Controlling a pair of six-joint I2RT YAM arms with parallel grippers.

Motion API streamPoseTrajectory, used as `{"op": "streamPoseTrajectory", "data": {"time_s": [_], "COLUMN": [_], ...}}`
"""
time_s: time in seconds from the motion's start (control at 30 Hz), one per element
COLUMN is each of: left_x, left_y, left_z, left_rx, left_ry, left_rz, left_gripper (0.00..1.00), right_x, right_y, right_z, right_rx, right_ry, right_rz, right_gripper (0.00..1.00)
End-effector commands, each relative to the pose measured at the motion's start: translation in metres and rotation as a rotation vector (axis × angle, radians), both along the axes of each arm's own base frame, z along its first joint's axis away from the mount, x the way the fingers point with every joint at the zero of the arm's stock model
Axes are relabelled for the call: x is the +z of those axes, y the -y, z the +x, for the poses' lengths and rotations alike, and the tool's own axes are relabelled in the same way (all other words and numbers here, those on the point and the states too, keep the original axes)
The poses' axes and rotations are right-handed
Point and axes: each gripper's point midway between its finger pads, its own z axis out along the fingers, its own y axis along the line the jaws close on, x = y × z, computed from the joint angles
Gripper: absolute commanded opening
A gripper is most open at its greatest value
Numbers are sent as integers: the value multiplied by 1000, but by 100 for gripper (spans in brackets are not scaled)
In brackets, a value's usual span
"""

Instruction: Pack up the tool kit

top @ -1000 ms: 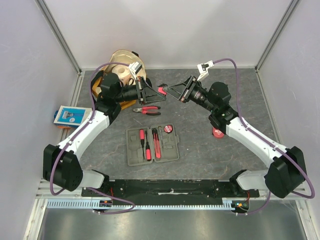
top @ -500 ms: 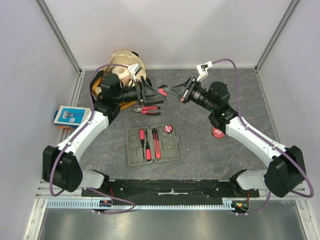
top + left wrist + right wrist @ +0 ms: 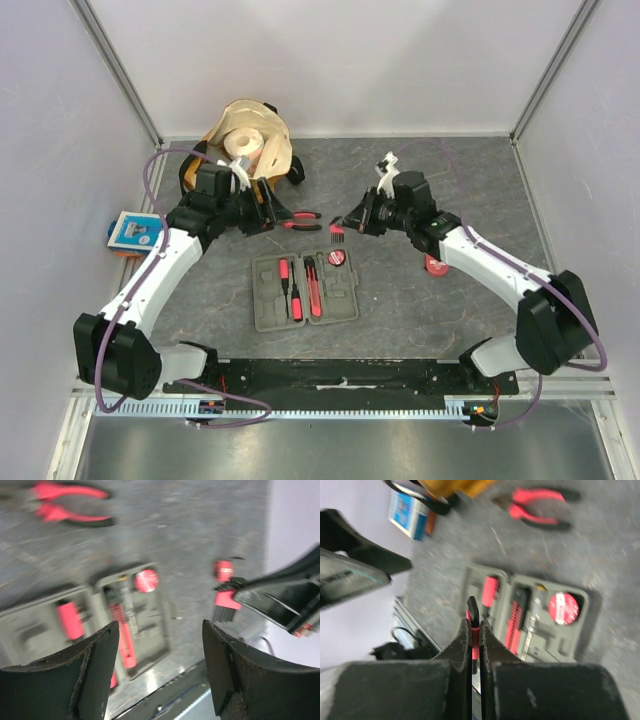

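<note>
I see the dark grey mottled table [image 3: 480, 180] with both arms reaching over its middle. The flat grey plastic case [image 3: 305, 290] lies open on the table in front of the arm bases, between the two arms. Its two halves are flat, with the moulded slots facing up. The tan-and-yellow bag with a paper roll [image 3: 245, 140] stands at the far edge, behind the left arm. The blue-and-white flat packet [image 3: 135, 231] lies at the left edge, partly on the grey surface.

The left gripper [image 3: 159, 627] hangs above the table beyond the case, and its fingers are spread wide with nothing between them. The right gripper [image 3: 475, 625] is opposite to it, above the far right corner of the case. Its fingers are pressed together and pinch a small red-and-black tool piece [image 3: 226, 600] with thin black prongs pointing down.

The red-and-black pliers [image 3: 293, 220] lie on the table beyond the case, near the left gripper. Red-handled screwdrivers [image 3: 297, 288] sit in slots of the case. The round red tape measure [image 3: 338, 258] sits in the far corner of the right half.
</note>
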Motion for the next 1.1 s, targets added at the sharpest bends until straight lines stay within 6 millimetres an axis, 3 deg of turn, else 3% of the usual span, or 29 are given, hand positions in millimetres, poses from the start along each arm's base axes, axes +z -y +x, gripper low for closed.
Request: {"op": "streamPoseTrajectory", "data": {"time_s": [0.0,0.2,0.37,0.67,1.07], "left_x": [-86,-129,-140,-174,-188], "left_y": [-72,-93,-107,-90,-78], "left_z": [-19,-40,-42,-55,-53], "left_rx": [215,301,394,356,297], "left_ry": [-212,-350,-353,-464,-517], "left_rz": [347,395,386,297,253], "left_gripper": [72,72,73,72,67], "right_x": [-68,-108,-129,-151,-159], "right_y": [11,18,16,11,2], "right_z": [-31,-46,-49,-49,-35], "right_rx": [125,171,152,127,104], "right_ry": [-168,-242,-277,-246,-146], "right_rz": [-187,-299,-358,-472,-439], "right_gripper": [0,0,0,0,0]}}
